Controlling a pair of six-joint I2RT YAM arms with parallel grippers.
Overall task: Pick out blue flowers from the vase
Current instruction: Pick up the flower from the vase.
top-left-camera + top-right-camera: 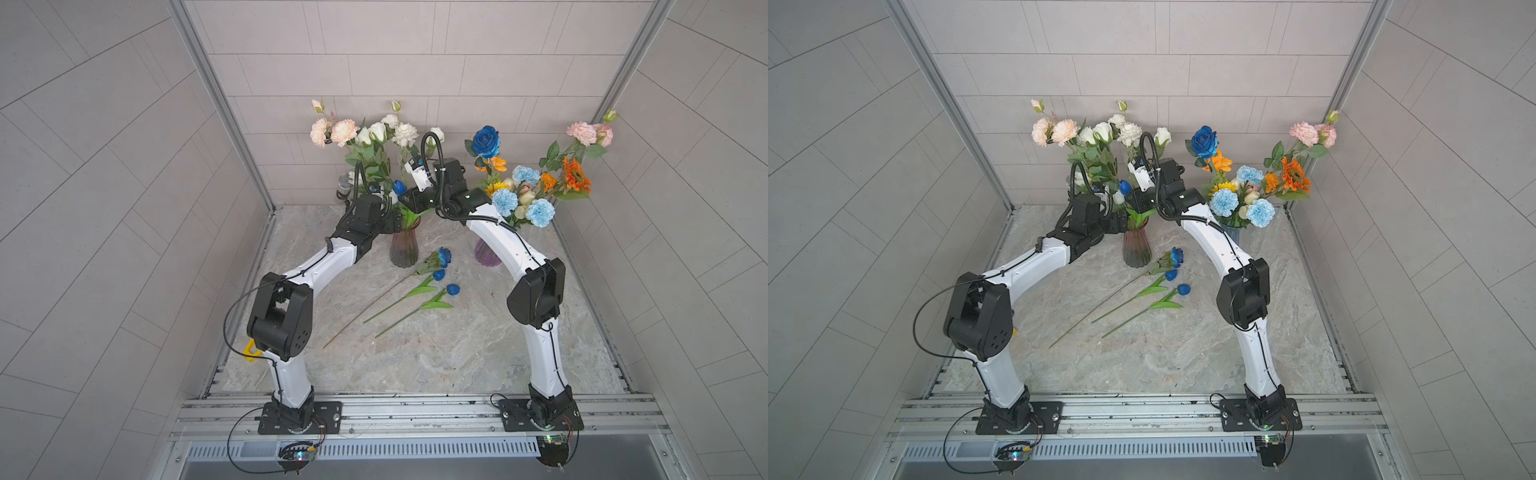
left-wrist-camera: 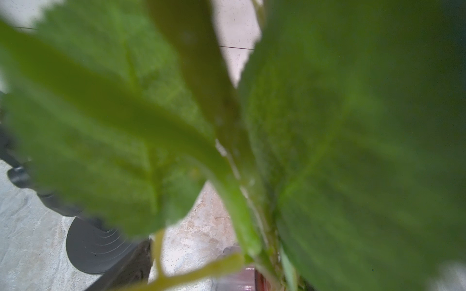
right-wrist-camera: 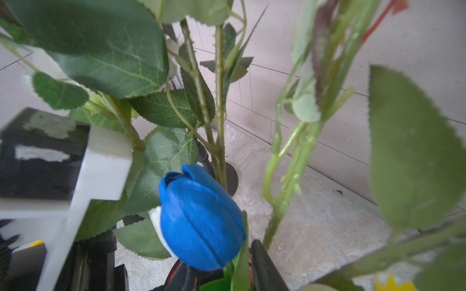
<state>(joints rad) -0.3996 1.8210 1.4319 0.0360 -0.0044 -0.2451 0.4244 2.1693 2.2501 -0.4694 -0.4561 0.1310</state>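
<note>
A dark blue tulip (image 3: 201, 219) stands in the smoky pink vase (image 1: 404, 248) among white and pink blooms. My right gripper (image 3: 222, 272) straddles its stem just under the bloom; the jaws are narrow but still apart, with a gap on one side. My left gripper (image 1: 392, 222) sits at that vase's rim, open. In the left wrist view leaves hide most of it, and one dark finger (image 2: 126, 264) stands clear of the vase (image 2: 239, 279). A blue rose (image 1: 443, 257) and two blue tulips (image 1: 439, 274) (image 1: 453, 289) lie on the table. A second vase (image 1: 487, 252) holds a blue rose (image 1: 486, 141) and pale blue carnations (image 1: 505, 201).
Orange, yellow and pink blooms (image 1: 575, 176) crowd the right vase. A small stand with a dark round base (image 3: 230, 179) is behind the pink vase near the back wall. Tiled walls close in the marble table (image 1: 415, 353) on three sides.
</note>
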